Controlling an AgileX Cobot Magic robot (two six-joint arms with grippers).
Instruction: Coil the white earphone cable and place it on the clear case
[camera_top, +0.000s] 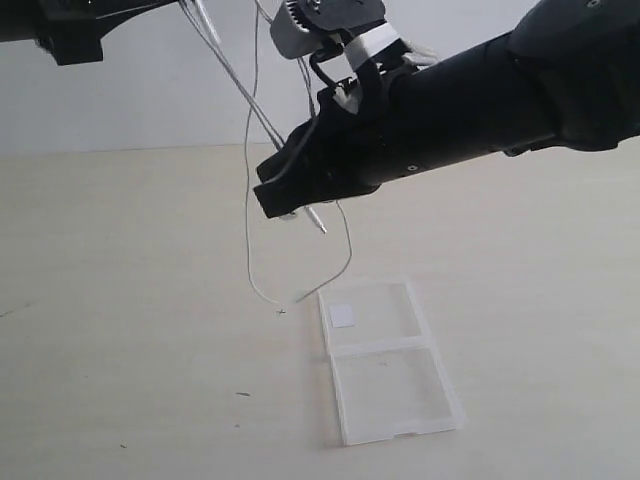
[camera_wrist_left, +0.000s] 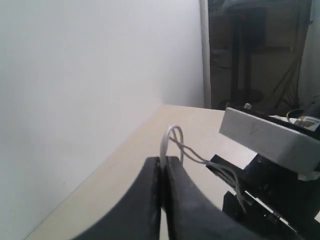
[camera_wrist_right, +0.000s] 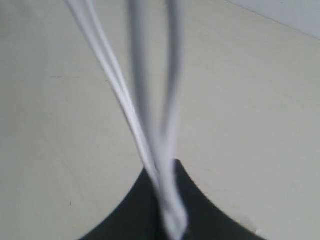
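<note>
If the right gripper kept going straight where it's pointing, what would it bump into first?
Probably a loose strand of the cable hanging just ahead of the right gripper, though depth is unclear. Beyond that, the bare table, left of the clear case.

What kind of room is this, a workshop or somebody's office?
Probably a robotics lab or test room: a pale table by a plain white wall, a black robot arm over it, and dark equipment stands beyond the wall's edge.

The thin white earphone cable (camera_top: 247, 200) hangs in slack strands, its low end perhaps touching the surface (camera_top: 120, 330) beside the flat-open clear case (camera_top: 390, 395).
</note>
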